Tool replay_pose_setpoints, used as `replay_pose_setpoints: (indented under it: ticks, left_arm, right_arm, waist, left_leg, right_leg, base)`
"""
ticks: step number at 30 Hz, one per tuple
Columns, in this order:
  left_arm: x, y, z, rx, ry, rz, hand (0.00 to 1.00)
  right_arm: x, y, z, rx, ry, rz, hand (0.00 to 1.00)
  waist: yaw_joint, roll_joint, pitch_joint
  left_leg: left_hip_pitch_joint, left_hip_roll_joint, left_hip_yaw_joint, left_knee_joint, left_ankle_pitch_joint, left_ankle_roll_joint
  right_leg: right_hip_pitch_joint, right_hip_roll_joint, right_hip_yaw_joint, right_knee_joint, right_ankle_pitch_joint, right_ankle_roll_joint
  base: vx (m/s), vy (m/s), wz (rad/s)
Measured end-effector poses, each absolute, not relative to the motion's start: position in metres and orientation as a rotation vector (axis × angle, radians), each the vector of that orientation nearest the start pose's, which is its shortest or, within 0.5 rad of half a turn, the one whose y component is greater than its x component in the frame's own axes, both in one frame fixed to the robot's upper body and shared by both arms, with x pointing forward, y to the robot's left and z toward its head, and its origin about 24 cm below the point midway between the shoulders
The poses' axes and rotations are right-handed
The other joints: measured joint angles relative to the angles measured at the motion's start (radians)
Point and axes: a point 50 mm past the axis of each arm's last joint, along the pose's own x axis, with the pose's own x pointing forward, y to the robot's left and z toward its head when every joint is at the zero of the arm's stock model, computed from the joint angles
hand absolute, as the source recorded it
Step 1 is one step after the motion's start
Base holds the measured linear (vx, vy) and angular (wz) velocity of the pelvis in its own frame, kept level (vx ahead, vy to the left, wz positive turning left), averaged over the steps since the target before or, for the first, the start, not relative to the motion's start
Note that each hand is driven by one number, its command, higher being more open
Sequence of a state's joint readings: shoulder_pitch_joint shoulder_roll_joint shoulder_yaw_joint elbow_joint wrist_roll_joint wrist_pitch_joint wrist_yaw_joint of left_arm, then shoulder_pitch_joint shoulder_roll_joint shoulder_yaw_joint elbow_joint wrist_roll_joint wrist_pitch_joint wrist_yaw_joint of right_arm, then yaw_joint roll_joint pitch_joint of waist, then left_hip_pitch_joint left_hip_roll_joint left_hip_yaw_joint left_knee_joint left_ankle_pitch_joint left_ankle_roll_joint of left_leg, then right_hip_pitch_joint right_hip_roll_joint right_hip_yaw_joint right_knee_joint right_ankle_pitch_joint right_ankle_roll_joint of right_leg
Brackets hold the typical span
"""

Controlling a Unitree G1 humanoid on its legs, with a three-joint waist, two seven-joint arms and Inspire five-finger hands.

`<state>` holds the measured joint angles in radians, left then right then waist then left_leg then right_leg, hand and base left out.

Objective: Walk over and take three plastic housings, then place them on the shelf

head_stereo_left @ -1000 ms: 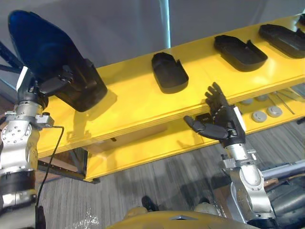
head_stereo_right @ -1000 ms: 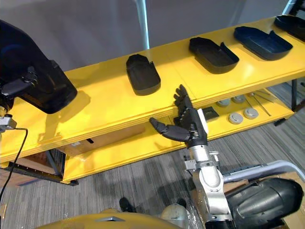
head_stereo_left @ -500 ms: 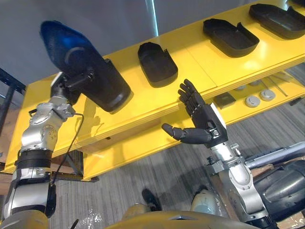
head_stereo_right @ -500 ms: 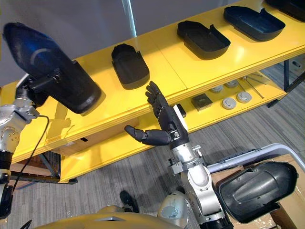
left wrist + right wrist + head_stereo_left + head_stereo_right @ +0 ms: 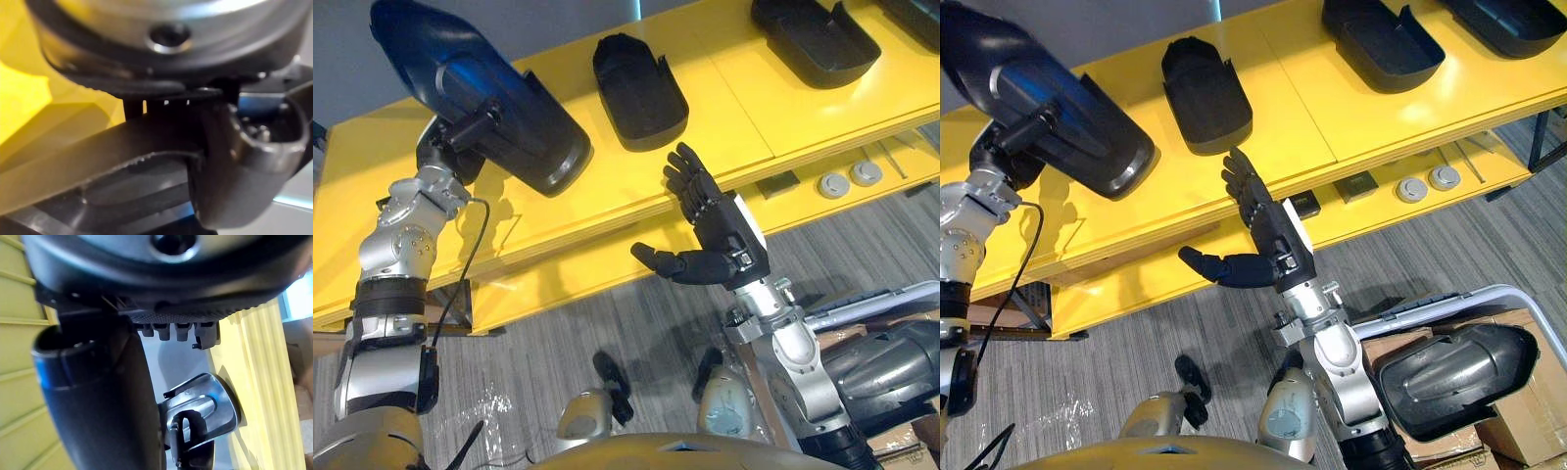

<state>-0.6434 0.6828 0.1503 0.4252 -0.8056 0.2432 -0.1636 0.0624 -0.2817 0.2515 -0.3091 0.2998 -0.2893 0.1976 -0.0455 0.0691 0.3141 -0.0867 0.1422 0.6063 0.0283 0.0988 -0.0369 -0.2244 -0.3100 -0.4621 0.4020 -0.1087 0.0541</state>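
My left hand [image 5: 448, 149] is shut on the rim of a large black plastic housing [image 5: 480, 93]. It holds the housing tilted over the left part of the yellow shelf [image 5: 724, 117], lower end close to the shelf top. The left wrist view shows the thumb [image 5: 244, 161] curled over that housing's edge [image 5: 112, 161]. A second housing [image 5: 639, 93] lies on the shelf to the right, and a third housing [image 5: 815, 39] lies further right. My right hand [image 5: 717, 240] is open and empty in front of the shelf's edge, with straight fingers [image 5: 176, 330].
A fourth housing [image 5: 1513, 20] lies at the shelf's far right. Round metal parts [image 5: 847, 181] and small dark blocks [image 5: 1361, 186] sit on the lower shelf. Another black housing [image 5: 1449, 377] rests on cardboard boxes at the lower right, on grey carpet [image 5: 558, 323].
The whole picture has shifted as the camera moved. My left hand still holds the housing over the shelf's left part. My right hand stays open near the shelf edge.
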Motion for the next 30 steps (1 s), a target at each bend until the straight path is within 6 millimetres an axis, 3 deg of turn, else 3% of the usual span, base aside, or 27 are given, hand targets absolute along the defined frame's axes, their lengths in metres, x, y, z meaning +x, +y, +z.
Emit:
replay_pose_setpoints:
  ticks: [6,9,10,14,20,30]
  left_arm:
    - [0.36,0.266,0.252,-0.236,-0.298,-0.126,0.0]
    - [0.362,0.258,0.267,-0.229,-0.329,-0.155,0.0]
    - [0.363,0.256,0.269,-0.228,-0.324,-0.162,1.0]
    - [0.364,0.251,0.268,-0.217,-0.3,-0.167,1.0]
    - [0.367,0.253,0.253,-0.208,-0.214,-0.133,1.0]
    - [0.361,0.285,0.242,-0.011,-0.097,-0.031,1.0]
  right_arm:
    - [0.22,-0.106,0.152,0.073,-0.626,0.567,1.0]
    - [0.221,-0.099,0.165,0.083,-0.684,0.582,1.0]
    - [0.222,-0.099,0.166,0.086,-0.683,0.58,1.0]
    - [0.224,-0.099,0.165,0.092,-0.659,0.556,1.0]
    - [0.224,-0.098,0.163,0.104,-0.639,0.535,1.0]
    - [0.221,-0.099,0.155,0.112,-0.603,0.528,1.0]
  waist:
    - [0.019,-0.047,0.084]
    - [0.025,-0.068,0.1]
    - [0.027,-0.072,0.103]
    - [0.046,-0.071,0.113]
    - [0.068,-0.071,0.115]
    - [0.052,-0.07,0.114]
  left_leg:
    - [-0.112,0.046,-0.038,0.117,-0.024,0.004]
    - [-0.168,0.076,-0.052,0.194,-0.052,0.005]
    - [-0.175,0.081,-0.055,0.212,-0.061,0.005]
    - [-0.187,0.096,-0.057,0.236,-0.082,0.003]
    - [-0.183,0.095,-0.059,0.232,-0.079,0.003]
    - [-0.071,0.056,-0.04,0.123,-0.037,-0.008]
  right_leg:
    - [-0.061,0.0,-0.022,0.042,-0.009,-0.016]
    - [-0.091,0.001,-0.023,0.065,-0.015,-0.025]
    - [-0.091,0.003,-0.024,0.066,-0.015,-0.026]
    - [-0.088,0.013,-0.022,0.064,-0.015,-0.026]
    - [-0.086,0.013,-0.021,0.062,-0.015,-0.026]
    - [-0.012,0.016,-0.01,0.027,-0.015,-0.025]
  base:
    - [-0.06,-0.034,0.13]
    - [-0.04,-0.007,0.06]
    - [-0.04,0.027,-0.01]
    - [-0.01,0.005,-0.01]
    - [0.02,0.007,0.01]
    - [0.02,0.014,-0.04]
